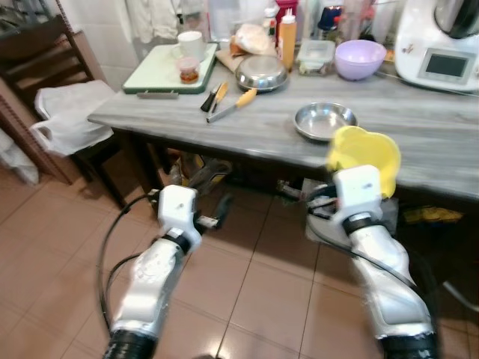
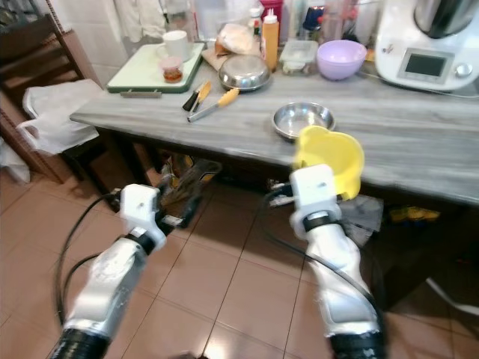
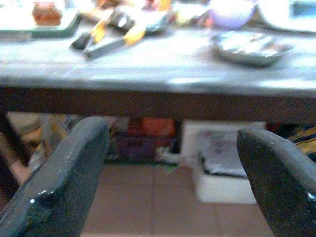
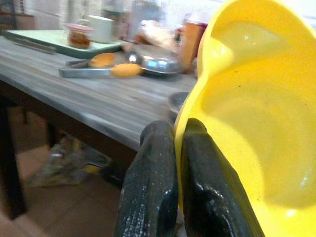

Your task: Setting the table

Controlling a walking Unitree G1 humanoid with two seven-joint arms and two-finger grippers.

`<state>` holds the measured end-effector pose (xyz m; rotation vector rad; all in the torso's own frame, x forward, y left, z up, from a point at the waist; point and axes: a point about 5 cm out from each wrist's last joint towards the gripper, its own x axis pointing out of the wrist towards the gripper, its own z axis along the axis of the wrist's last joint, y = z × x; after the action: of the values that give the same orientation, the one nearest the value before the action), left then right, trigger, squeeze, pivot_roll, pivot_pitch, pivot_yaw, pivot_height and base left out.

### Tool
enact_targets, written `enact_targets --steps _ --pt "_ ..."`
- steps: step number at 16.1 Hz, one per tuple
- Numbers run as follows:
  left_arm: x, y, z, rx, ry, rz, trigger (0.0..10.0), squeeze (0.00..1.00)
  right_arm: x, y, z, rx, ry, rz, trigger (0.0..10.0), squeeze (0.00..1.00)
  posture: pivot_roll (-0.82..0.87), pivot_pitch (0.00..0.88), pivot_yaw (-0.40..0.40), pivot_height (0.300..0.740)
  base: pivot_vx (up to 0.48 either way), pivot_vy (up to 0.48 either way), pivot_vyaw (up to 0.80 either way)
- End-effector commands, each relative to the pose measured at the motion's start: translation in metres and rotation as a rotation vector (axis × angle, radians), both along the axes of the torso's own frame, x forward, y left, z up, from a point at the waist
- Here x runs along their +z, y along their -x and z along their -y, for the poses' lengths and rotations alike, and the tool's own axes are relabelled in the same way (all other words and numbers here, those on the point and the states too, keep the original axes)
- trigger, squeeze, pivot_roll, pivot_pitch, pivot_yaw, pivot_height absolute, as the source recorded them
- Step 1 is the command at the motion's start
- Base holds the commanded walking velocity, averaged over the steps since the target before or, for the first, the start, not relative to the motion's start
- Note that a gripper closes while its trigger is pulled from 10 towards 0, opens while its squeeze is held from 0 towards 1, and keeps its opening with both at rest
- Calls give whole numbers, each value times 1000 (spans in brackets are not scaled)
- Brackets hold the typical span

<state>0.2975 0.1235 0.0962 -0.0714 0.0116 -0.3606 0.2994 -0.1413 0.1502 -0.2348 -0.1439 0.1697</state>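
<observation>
Holding a yellow bowl [image 1: 365, 158] in the right pincer [image 4: 173, 148]: two black fingers [image 4: 150, 192] pressed on the bowl's rim, one on the outside, one against the inner wall, bowl tilted up on its side with the opening facing the wrist camera. Bowl sits in the air just in front of the near edge of the grey table [image 1: 247, 127], close to the steel dish [image 1: 323, 120] but not touching the tabletop. Left pincer [image 1: 217, 206] is lower, just above table-edge height and in front of it, fingers [image 3: 69, 177] spread wide with nothing between them; through the gap you see the table edge and clutter underneath. On the table: green tray [image 1: 161, 71] at far left carrying a white cup [image 1: 190, 45] and a small jar [image 1: 188, 70]; two yellow-handled utensils [image 1: 232, 103] just right of the tray; a steel lid [image 1: 262, 73] behind them; an orange bottle [image 1: 287, 39], a clear box [image 1: 315, 55] and a purple bowl [image 1: 360, 58] along the back; white kitchen machine [image 1: 441, 46] at far right. Dark wooden chair [image 1: 45, 67] with a white bag [image 1: 71, 116] on it stands left of the table. Floor is reddish tile [image 1: 254, 292].
</observation>
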Motion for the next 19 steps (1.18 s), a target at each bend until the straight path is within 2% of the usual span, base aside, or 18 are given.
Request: enact_targets --steps 1,6,16,19 --pt "4 -1 2 -10 -4 17 10000 0 3 1 5 -11 1 12 10000 0 -58 73 74 740 386 0 0" --pt "3 0 4 -18 -1 12 10000 0 3 1 5 -16 -2 6 10000 0 -65 78 76 740 385 0 -546" --pt "3 0 5 -19 -3 12 10000 0 5 2 3 -5 8 18 10000 0 -67 81 77 740 380 0 0" --pt "8 0 5 -21 -3 31 10000 0 6 3 2 3 16 25 10000 0 -66 82 74 740 369 0 0"
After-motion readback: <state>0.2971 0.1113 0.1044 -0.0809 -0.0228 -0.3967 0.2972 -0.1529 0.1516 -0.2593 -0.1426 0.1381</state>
